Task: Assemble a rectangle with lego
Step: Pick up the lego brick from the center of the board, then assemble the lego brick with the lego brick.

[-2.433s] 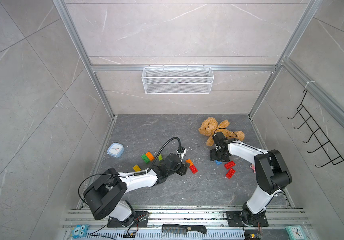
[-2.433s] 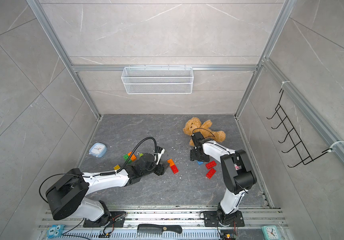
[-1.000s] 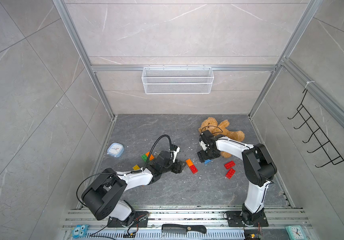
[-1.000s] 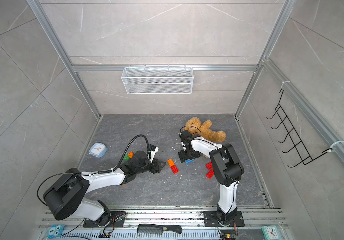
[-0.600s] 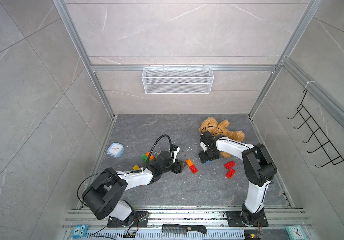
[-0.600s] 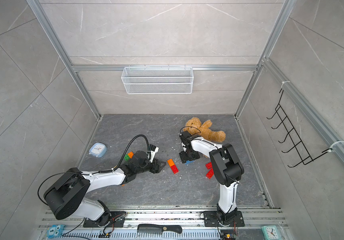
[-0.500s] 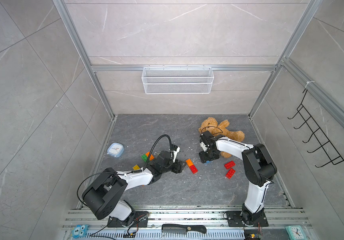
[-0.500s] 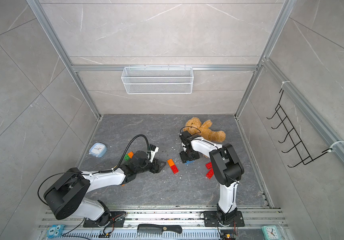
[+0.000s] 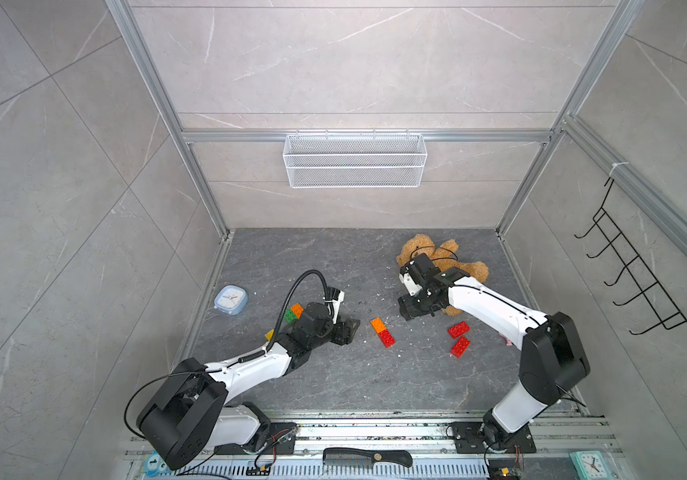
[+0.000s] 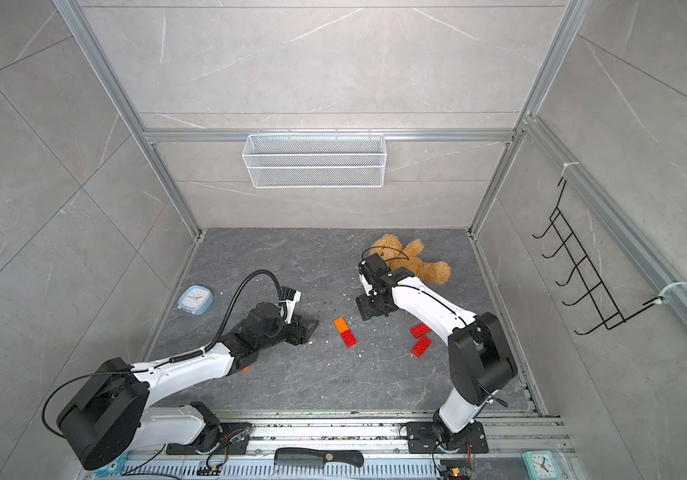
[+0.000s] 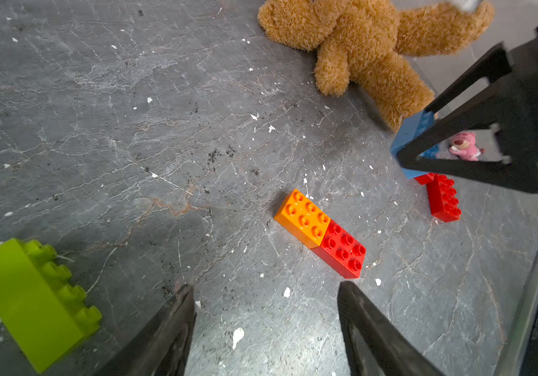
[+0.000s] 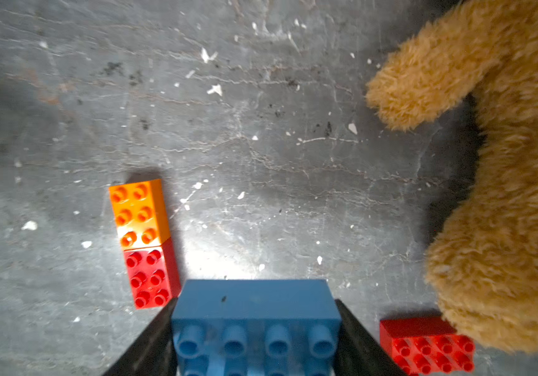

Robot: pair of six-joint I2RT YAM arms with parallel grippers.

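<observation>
My right gripper (image 12: 255, 304) is shut on a blue lego brick (image 12: 254, 328), gripped by its short ends with the studs facing the camera. In the left wrist view the blue brick (image 11: 409, 136) hangs in that gripper beside the teddy's leg. An orange brick (image 9: 377, 323) and a red brick (image 9: 386, 338) lie joined end to end mid-floor. Two loose red bricks (image 9: 459, 337) lie to their right. My left gripper (image 11: 264, 289) is open and empty, low over the floor just left of the orange-red pair. A lime brick (image 11: 33, 299) lies beside it.
A brown teddy bear (image 9: 441, 257) lies at the back right, close behind the right gripper (image 9: 410, 311). A small pink figurine (image 11: 463, 146) sits near the right wall. Green and orange bricks (image 9: 294, 312) and a blue clock (image 9: 230, 298) are on the left.
The right gripper has closed on the blue brick after moving in from the right. The left gripper has drawn back left from the orange-red pair.
</observation>
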